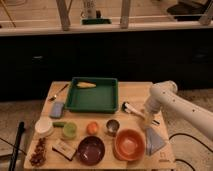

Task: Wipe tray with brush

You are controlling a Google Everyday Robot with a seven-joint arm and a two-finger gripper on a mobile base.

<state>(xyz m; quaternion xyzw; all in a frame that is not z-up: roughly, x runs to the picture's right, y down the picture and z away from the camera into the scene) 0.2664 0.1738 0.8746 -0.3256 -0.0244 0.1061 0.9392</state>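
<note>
The dark-green tray sits at the back middle of the wooden table, with a yellowish item lying in its far part. The brush lies on the table just right of the tray, whitish head toward the tray and pale handle pointing right and toward the front. My white arm reaches in from the right. My gripper hangs down at the handle end of the brush, close to the table top and right of the tray.
A blue-grey sponge and an orange-handled utensil lie left of the tray. In front are a white bowl, green cup, orange fruit, metal cup, orange bowl, purple bowl and grey cloth.
</note>
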